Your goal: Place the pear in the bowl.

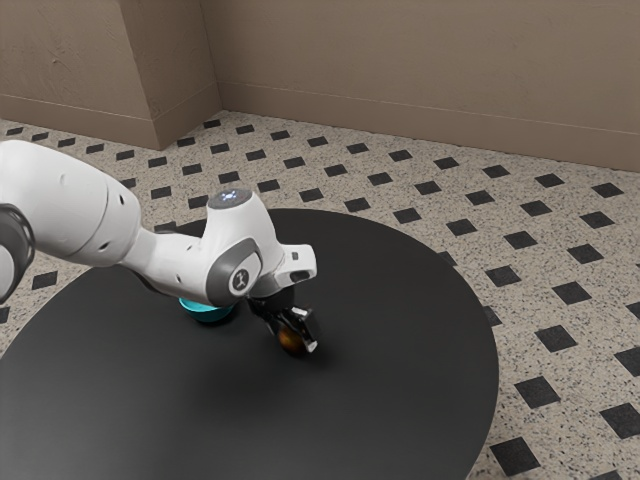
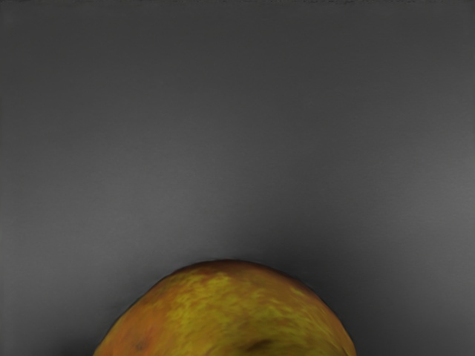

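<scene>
We see the pear (image 1: pixel 291 341) at the hand (image 1: pixel 297 339), above the dark surface (image 1: pixel 400 400); whether the hand grasps it or merely surrounds it, we cannot tell. The bowl (image 1: pixel 207 314) lies to the exterior view's left of the pear and somewhat farther off, partly beneath the arm (image 1: pixel 185 262), so we judge that the carry, once the pear is secured, must run far and left.

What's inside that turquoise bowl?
I can't tell fully: the white arm covers much of the bowl, and only a part of it peeks out below. The pear is outside it, toward the exterior view's right.
</scene>
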Available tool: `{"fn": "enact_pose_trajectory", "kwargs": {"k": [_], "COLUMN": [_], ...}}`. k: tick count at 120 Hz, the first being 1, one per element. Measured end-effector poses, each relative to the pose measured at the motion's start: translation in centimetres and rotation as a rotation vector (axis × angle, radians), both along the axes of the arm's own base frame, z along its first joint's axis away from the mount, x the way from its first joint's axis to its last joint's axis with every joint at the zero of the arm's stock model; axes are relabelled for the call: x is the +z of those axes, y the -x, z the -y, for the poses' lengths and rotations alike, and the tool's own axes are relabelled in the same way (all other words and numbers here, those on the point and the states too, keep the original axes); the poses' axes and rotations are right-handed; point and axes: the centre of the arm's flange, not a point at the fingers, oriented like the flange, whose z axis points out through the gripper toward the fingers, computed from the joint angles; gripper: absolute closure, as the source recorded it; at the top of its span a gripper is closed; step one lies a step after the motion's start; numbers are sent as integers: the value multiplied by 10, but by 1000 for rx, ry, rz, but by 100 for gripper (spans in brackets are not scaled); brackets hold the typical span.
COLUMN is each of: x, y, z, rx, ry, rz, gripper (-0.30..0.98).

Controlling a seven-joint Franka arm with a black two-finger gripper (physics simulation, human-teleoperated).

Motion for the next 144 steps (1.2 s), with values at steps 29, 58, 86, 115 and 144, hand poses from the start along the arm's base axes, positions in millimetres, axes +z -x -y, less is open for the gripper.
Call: {"fn": "enact_pose_trajectory", "kwargs": {"k": [29, 58, 86, 115, 144], "x": [1, 5, 45, 83, 91], "y": [-1, -2, -1, 26, 25], "z": [1, 0, -26, -107, -183], "rx": [-6, -5, 35, 162, 267], "ry": [0, -5, -18, -34, -61], "rz": [8, 21, 80, 99, 88], "gripper": [29, 41, 42, 40, 38]}}
